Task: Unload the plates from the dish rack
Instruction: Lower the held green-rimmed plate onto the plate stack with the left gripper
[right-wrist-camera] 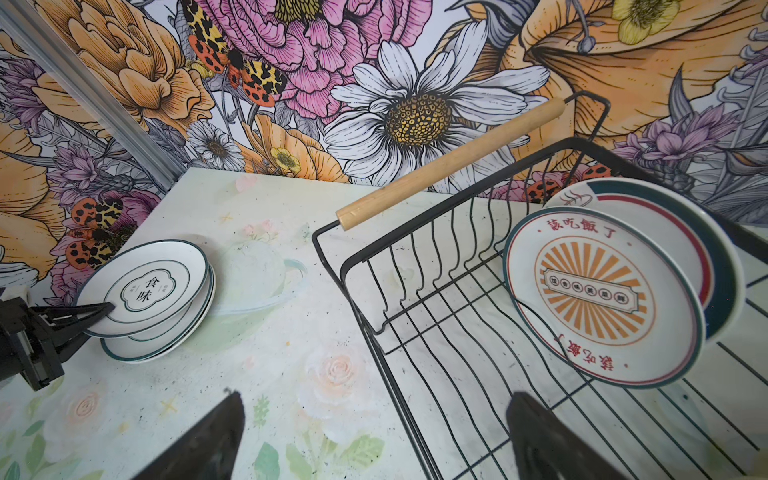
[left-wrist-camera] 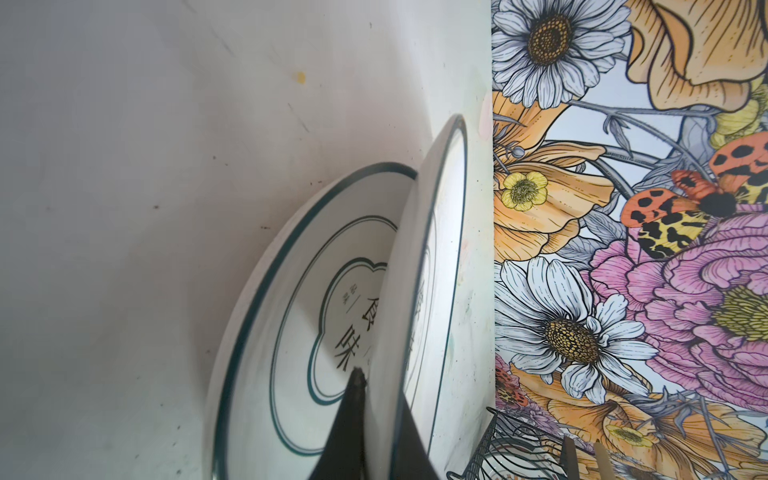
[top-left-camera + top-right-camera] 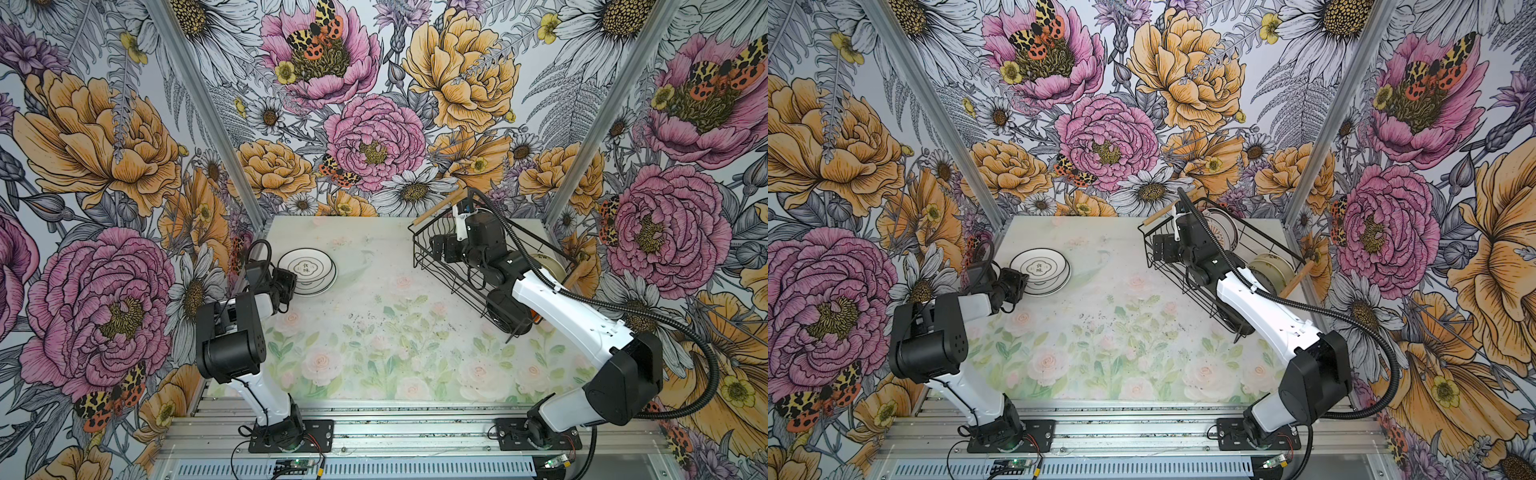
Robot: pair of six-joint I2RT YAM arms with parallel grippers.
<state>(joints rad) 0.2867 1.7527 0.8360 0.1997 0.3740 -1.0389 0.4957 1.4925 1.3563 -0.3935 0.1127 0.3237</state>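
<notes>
At the table's point(image 3: 374, 353) far left in both top views, left gripper point(image 3: 291, 284) meets the rim of two stacked white plates point(image 3: 307, 270). Dish rack point(image 3: 419, 245) sits far right, angled, with right gripper point(image 3: 438, 249) over its left end and a cream plate point(image 3: 1268, 266) on edge inside. Left wrist: fingers point(image 2: 353, 415) clamped on upper white plate point(image 2: 415, 270), which is tilted off lower white plate point(image 2: 291, 332). Right wrist: right gripper point(image 1: 374, 395) jaws wide apart above the rack wall. Sunburst plate point(image 1: 598, 291) stands upright in the rack, teal-rimmed plate point(image 1: 665, 208) just behind it.
</notes>
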